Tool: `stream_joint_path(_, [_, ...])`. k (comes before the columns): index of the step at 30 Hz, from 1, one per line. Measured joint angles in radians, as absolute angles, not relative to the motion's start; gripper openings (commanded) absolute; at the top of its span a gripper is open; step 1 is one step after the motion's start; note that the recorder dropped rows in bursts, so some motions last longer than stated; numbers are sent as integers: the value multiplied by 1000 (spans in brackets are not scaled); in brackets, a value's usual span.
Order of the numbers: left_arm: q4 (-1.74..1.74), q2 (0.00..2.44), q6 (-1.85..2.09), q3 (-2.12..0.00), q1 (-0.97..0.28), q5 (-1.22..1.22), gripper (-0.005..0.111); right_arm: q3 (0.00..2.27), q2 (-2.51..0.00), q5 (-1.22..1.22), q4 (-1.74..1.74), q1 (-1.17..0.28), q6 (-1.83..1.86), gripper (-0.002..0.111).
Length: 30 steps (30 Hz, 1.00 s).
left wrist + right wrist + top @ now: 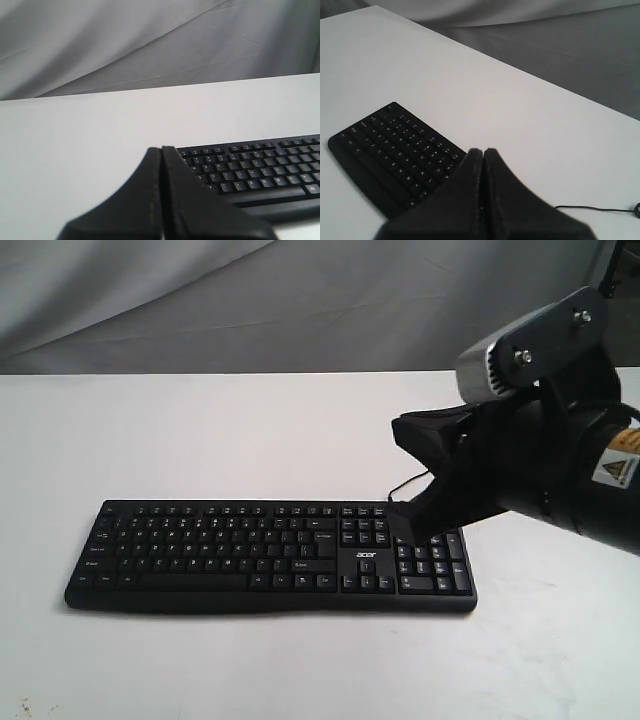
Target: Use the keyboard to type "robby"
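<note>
- The keyboard [270,555] lies flat on the white counter [200,430]. Its long side runs parallel to the counter's far edge, and it sits well clear of that edge.
- It is black with small white legends. A white acer logo [366,556] sits above the arrow keys, and the number pad [432,562] is at the end toward the counter's right side.
- A thin black cable [410,483] leaves the keyboard's back edge near the number pad and curls on the counter toward the far edge.
- The right pincer [408,525] reaches in from the counter's right side. Its black fingers are pressed together along their length, with no gap showing, and it holds nothing.
- In the exterior view its tip hangs high above the counter, seen against bare counter behind the keyboard's back edge. It is not touching a key.
- The right wrist view shows the same closed tip, with the keyboard's rows stretching away beyond it and the cable lying on bare counter to one side.
- The left pincer [161,150] is also closed, fingertip against fingertip with only a seam between them, and it holds nothing.
- The left wrist view shows the keyboard's left end and letter rows beyond that tip. The tip itself appears against bare counter and does not seem to be over the keys.
- A grey cloth [250,300] hangs behind the counter's far edge.
</note>
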<state>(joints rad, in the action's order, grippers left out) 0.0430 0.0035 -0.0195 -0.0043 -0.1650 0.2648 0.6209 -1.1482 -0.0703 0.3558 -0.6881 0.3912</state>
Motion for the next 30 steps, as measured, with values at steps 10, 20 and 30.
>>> stream_joint_path(10, [43,3,-20,-4,-165,265,0,535,-1017,-92,394,-658,391,0])
stream_joint_path(20, [43,3,-20,-4,-165,265,0,274,-617,-107,429,-398,391,0])
stream_joint_path(30, [43,3,-20,-4,-165,265,0,154,-267,0,439,-127,391,0])
